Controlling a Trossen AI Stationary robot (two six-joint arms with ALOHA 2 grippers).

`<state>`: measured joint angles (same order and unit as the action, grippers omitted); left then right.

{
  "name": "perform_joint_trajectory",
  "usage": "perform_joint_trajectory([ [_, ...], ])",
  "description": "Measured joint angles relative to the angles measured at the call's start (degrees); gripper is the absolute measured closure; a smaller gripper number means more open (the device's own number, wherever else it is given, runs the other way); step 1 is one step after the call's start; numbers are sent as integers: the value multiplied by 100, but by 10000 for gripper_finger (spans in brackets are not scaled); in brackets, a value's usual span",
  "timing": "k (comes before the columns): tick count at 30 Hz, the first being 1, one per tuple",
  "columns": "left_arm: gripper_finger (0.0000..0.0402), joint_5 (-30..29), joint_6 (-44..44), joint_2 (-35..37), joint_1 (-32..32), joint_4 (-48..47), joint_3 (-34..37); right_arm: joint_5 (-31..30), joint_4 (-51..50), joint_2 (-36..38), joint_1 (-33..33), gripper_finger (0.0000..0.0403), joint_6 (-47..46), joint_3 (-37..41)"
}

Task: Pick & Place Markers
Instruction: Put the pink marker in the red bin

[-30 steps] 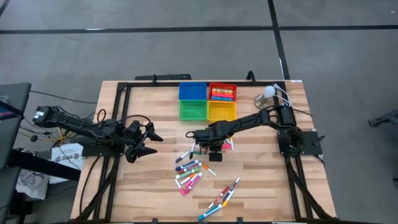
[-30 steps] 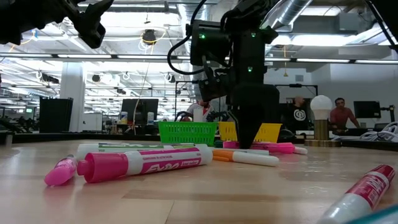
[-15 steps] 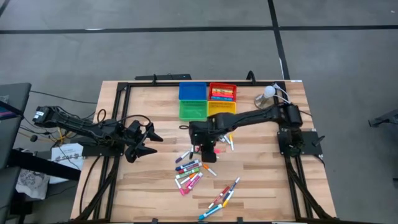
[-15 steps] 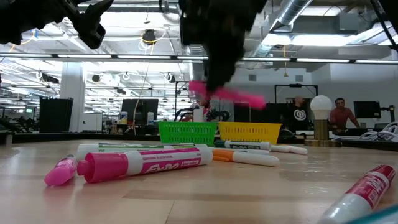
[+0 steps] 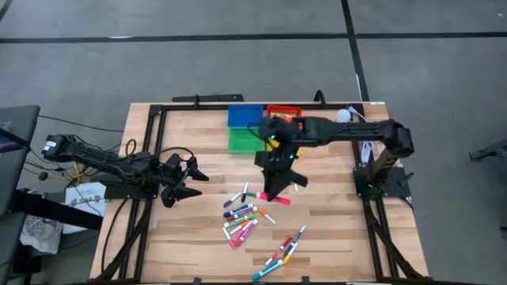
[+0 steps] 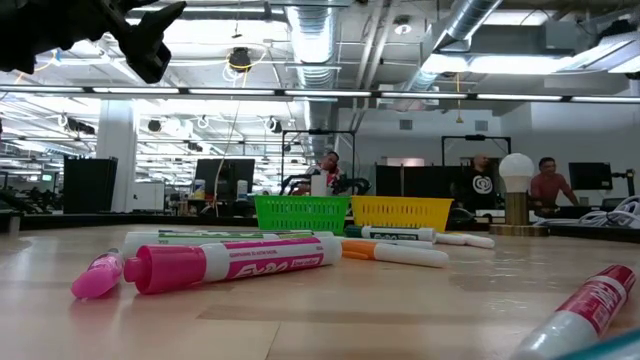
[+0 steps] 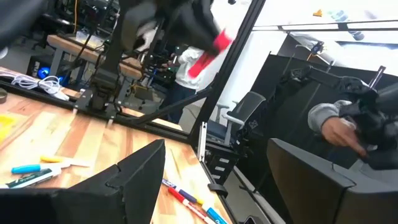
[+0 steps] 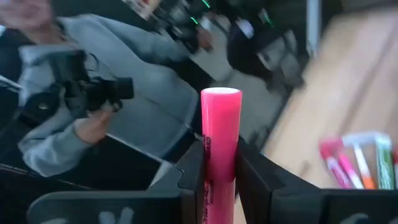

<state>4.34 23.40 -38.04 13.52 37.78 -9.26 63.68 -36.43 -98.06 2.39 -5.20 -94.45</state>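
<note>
My right gripper hangs high over the middle of the table, shut on a pink marker. The low view does not show this gripper. Other markers lie flat on the wood: a cluster near the centre, a few by the near edge and a few beside the right gripper. The low view has a pink one in front. My left gripper waits open above the table's left part. My right gripper pinches the pink marker's barrel between its two fingers. The marker lies across the fingers, and its round end sticks out well past the fingertips. It is lifted clear of the table.
Coloured trays sit at the far edge: blue, green and red, which holds markers; my right arm covers the place beside the green one. A lamp with a white bulb stands at the far right corner. A person's grey sleeve shows beyond the table.
My right gripper shut on a pink marker among those beside the cluster and rose with it, going up out of the low view. The marker has left the table and is lifted clear. The right arm's elbow has swung out toward the right edge.
</note>
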Motion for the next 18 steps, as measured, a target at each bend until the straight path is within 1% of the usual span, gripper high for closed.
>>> perform_joint_trajectory([
  [3,119,0,2,0,2,1,0,116,341,178,-2,347,-119,0],
  [8,119,0,2,0,0,2,0,97,348,332,-54,347,-105,-4],
  [10,119,0,2,0,0,2,0,-37,273,325,-51,347,-102,-4],
  [11,119,0,2,0,0,2,0,-218,165,325,-49,347,-99,-2],
  [12,119,0,2,0,0,2,0,-513,21,325,-49,347,-90,-2],
  [14,119,0,2,0,0,2,0,-1371,-381,323,-63,346,-65,-2],
  [18,119,0,2,0,2,4,0,-3544,-1269,315,-89,346,221,2],
])
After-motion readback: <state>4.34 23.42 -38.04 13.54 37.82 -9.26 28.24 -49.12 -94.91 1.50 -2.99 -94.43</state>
